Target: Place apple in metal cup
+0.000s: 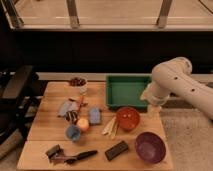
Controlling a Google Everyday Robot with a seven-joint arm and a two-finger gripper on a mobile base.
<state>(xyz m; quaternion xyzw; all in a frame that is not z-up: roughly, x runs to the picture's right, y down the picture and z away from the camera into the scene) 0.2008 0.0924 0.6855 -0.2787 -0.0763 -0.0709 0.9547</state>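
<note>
Step in hand, as judged: the reach toward the red-orange bowl; the apple has not been picked up. Entries run from the table's left edge to its right.

Blue cup point(73, 133): small, standing on the table point(42, 127) left of centre and closer to the near edge. It crowds the apple on the left, so any approach should avoid that side.

Round vessel point(71, 116): small and dark-mouthed, well behind the blue cup at the far edge. It may be the metal cup, but this cannot be confirmed. Confirm the target before carrying anything.

Apple point(83, 124): immediately right of the blue cup; touching or apart cannot be told. It is best taken from straight above, gripped along the far-to-near line, because neighbours flank it left and right. A round fruit will probably roll if nudged, so centre over it before closing.

Blue-grey pad point(95, 116): just right of the apple, on the other crowded side.

Red-orange bowl point(127, 125): larger, near the table's centre. It is where the reach is heading.

Green tray point(128, 106): against the far edge, right of centre.

Tool point(153, 106): at the table's right edge, beside the tray's near right corner and well apart from the apple. Whether it is spread or pressed together cannot be told. A leftward reach is still needed, down to the bowl.

Appearance of the apple: small and round, orange-yellow with a reddish blush. It is about as wide as the blue cup, looks smooth-skinned, and lies free on the bare wood.
</note>
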